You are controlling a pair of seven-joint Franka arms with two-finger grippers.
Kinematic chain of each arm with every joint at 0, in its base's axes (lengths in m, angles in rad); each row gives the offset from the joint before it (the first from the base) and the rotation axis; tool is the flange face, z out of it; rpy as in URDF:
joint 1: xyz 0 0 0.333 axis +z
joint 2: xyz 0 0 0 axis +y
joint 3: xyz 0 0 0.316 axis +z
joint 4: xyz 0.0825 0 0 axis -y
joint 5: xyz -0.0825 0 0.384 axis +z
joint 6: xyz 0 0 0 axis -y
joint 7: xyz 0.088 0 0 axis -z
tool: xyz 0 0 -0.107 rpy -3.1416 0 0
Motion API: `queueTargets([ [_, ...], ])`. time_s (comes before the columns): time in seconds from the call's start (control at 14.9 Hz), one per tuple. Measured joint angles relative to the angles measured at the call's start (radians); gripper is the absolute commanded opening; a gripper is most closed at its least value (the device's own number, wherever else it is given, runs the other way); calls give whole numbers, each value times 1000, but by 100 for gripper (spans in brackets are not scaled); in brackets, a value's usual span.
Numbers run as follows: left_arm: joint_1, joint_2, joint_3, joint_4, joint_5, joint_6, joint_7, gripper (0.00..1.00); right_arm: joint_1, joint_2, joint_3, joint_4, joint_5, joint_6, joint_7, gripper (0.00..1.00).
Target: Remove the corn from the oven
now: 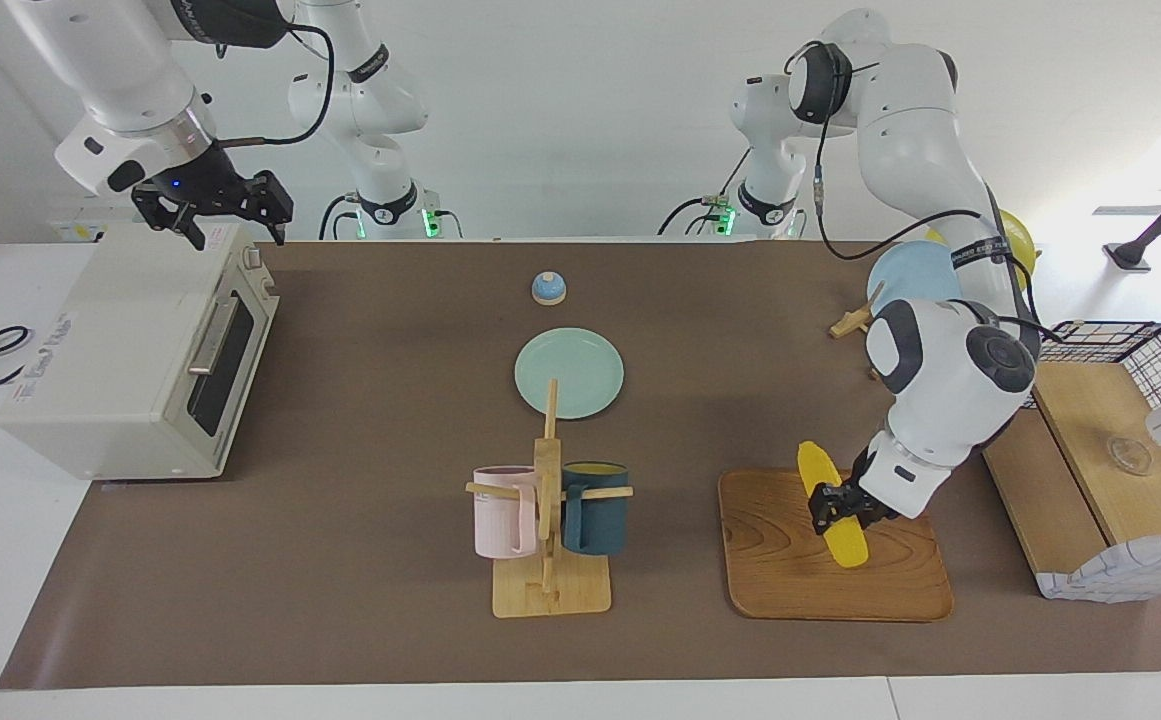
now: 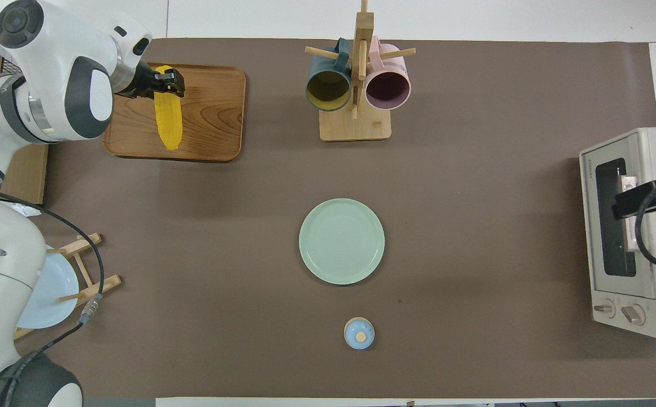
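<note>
Corn point(image 1: 833, 512) lay slantwise over the wooden tray point(image 1: 780, 580), held by the left gripper point(image 1: 838, 506), whose fingers were clamped on the cob near its middle; whether the cob's lower end touched the tray could not be told. The tray sat on the bench point(image 1: 370, 400) toward the left arm's end, farther from the robots than the green plate point(image 1: 569, 372) at the bench's centre. The oven point(image 1: 135, 355) stood well apart from the tray, at the right arm's end, its door shut. The right gripper point(image 1: 230, 215) hung over the oven's door side, about midway along it, its fingers spread open and holding nothing. Beside the tray, toward the oven, stood the mug rack point(image 1: 548, 520) with a pink and a dark blue mug.
</note>
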Motion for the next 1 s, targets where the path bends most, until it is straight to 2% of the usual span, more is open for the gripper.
queueTargets([
  [0.33, 20, 72, 0, 22, 0, 61, 73, 0, 0, 2, 1, 11, 0, 0, 0, 100],
  [0.4, 21, 73, -1, 23, 0, 62, 87, 55, 0, 3, 3, 15, 0, 0, 0, 100],
  [0.47, 22, 73, -1, 24, 0, 62, 94, 100, 0, 4, 4, 19, 0, 0, 0, 100],
  [0.8, 26, 60, -1, 39, 1, 44, 111, 100, 2, 7, 32, 24, 0, 0, 0, 100],
  [1.0, 42, -18, 5, 38, 1, -63, 110, 100, 4, 7, 48, 25, 0, 0, 1, 100],
])
